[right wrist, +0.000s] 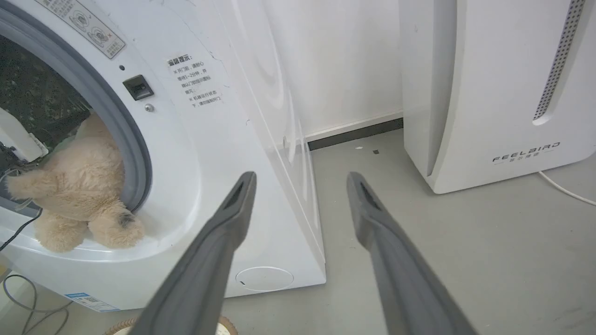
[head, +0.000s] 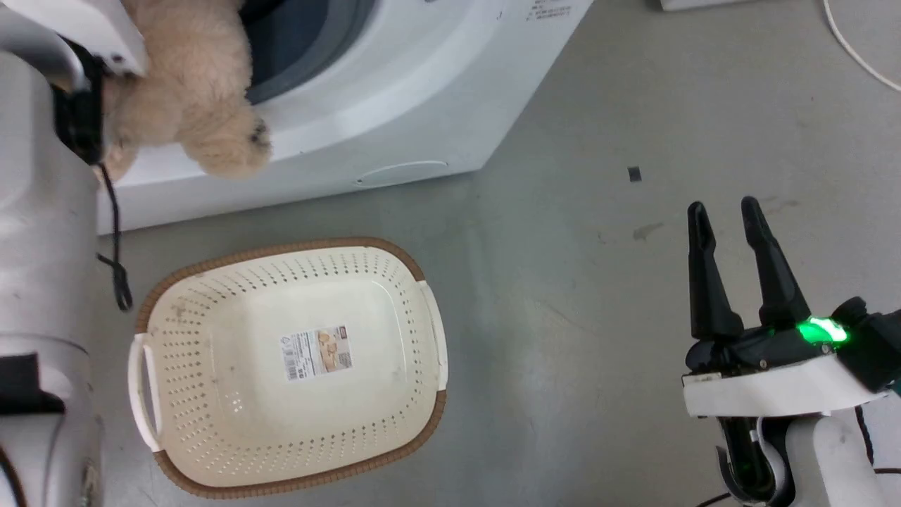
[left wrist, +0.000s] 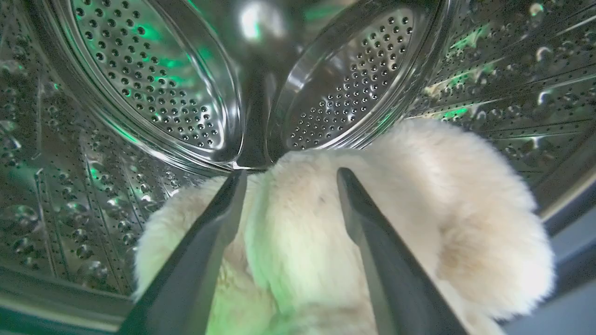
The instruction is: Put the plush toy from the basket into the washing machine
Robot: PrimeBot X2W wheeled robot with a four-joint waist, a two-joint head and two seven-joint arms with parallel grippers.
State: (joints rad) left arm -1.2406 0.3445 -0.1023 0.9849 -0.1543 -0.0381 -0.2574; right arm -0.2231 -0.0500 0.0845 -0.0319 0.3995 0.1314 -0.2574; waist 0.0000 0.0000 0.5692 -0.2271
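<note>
Grey floor [head: 598, 317] fills most of the head view, with the washing machine [head: 422, 91] at 12 o'clock and the basket [head: 295, 248] at 7 o'clock, holding nothing but its sticker label [head: 317, 352]. At 11 o'clock the plush toy [head: 190, 91] sits in the open port, its upper body inside and its stubby legs hanging out over the lower lip of the grey seal [right wrist: 135, 153].

From the left wrist, the left gripper [left wrist: 289, 171] reaches into the steel drum [left wrist: 153, 83]. Its fingers are spread wide astride the toy's body, fur bulging between them, and they do not seem to pinch. The right gripper [head: 723, 205] idles at 4 o'clock over the floor, fingers apart and holding nothing.

I judge this to be the placing step, nearly done. The next move calls for drawing the left arm straight back without snagging the fur.
</note>
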